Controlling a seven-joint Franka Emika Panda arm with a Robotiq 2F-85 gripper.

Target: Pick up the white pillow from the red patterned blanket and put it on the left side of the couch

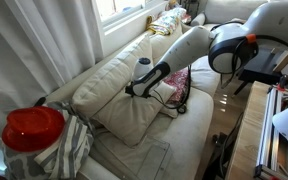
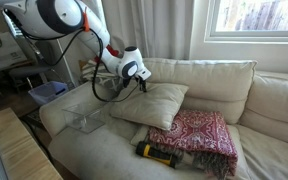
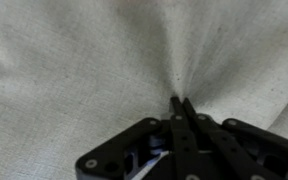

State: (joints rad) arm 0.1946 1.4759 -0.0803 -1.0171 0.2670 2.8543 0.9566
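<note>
— What is hidden or hard to make out?

— In the wrist view only the gripper (image 3: 180, 104) and puckered white fabric are seen; one edge of the cloth is seen at the lower right. In an exterior view the red blanket (image 1: 180, 90) is largely covered by the arm (image 1: 191, 45), and a striped cloth (image 1: 72, 148) is cut off at the lower left.

— Are any containers seen?

— A clear box (image 2: 88, 122) is seen on the seat, left of centre. It looks empty.

— Where is the white pillow (image 2: 152, 104), and how is it turned?

— It is found mid-frame on the couch (image 2: 234, 85), propped against a back cushion (image 2: 209, 78), just beside the blanket at lower right; whether they touch cannot be told. Being square, it shows no long axis. One corner is pointed to the upper left, the opposite one to the lower right.

— And the tool?

— It is clenched on a pinch of the pillow's fabric near the upper-left corner.
</note>
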